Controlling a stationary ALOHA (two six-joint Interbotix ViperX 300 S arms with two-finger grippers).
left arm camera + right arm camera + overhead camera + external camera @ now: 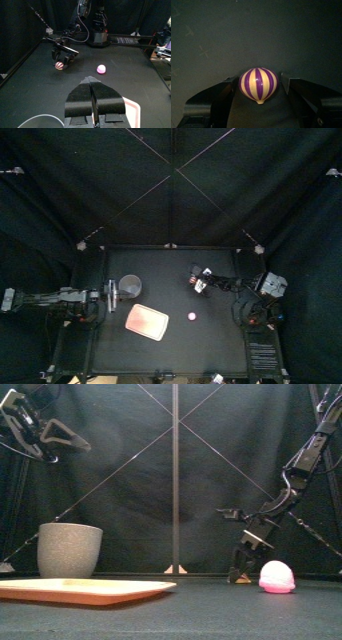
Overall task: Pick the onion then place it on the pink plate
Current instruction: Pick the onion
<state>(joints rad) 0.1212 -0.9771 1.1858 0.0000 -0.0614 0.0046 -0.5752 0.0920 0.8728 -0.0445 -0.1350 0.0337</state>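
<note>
Right claw (259, 81) open around striped onion (258, 87). Left claw (92, 82) pressed together, idle left. Carry left, clear of pink toy (191, 315); release low over pink plate (147, 321).

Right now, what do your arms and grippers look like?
The left arm and right arm are black jointed links with cables. The left gripper shows two flat black jaws tapering to their tips; the right gripper has broad black jaws.
</note>
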